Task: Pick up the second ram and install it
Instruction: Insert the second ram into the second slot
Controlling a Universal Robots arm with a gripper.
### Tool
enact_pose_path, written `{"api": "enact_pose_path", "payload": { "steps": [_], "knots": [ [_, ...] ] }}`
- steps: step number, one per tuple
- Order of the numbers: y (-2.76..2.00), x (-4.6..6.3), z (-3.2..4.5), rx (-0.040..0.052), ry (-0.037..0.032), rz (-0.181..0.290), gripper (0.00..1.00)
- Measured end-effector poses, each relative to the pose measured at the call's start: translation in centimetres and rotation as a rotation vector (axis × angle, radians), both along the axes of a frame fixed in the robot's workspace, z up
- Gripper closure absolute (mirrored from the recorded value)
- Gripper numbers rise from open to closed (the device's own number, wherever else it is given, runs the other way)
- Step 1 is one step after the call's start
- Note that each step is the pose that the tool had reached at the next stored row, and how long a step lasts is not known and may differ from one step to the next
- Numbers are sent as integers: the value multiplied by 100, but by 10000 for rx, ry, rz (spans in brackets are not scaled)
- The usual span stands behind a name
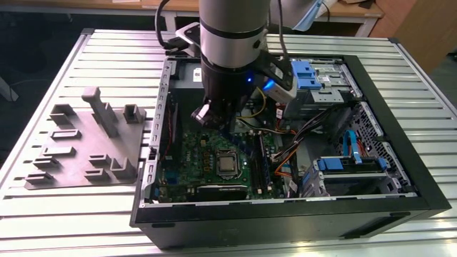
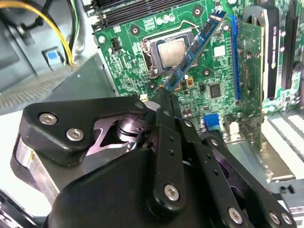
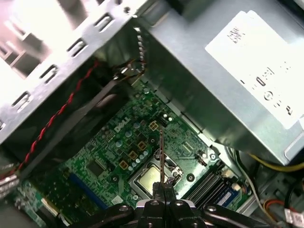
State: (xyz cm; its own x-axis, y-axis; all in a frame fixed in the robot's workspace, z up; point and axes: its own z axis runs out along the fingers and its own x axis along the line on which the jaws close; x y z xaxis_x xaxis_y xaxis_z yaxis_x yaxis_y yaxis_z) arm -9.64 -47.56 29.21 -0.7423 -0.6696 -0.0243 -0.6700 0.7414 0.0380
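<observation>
The claw [image 2: 165, 99] was clenched on one short end of the second ram [image 2: 194, 47], which was held tilted in the air above the CPU [image 2: 171, 53] and motherboard [image 2: 128, 59], inside the PC case [image 1: 286, 213] on the desk [image 1: 71, 214]. The stick was judged light, stiff and fragile; it is prob. best gripped by its edges, not chips or contacts.

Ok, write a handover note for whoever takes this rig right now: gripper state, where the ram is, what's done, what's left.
Gripper: shut on the second ram, pinching it at one end.
Ram: held in the air inside the open case, over the processor socket of the motherboard.
Done: pick-up; the stick is in the gripper.
Left: install; the stick is not yet in the memory slots.
</observation>
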Motion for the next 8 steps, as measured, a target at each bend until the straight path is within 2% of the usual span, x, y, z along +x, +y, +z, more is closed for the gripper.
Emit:
{"api": "enact_pose_path", "payload": {
  "steps": [8],
  "knots": [
    [0,0,-11,0,0,-1455,89]
  ]
}}
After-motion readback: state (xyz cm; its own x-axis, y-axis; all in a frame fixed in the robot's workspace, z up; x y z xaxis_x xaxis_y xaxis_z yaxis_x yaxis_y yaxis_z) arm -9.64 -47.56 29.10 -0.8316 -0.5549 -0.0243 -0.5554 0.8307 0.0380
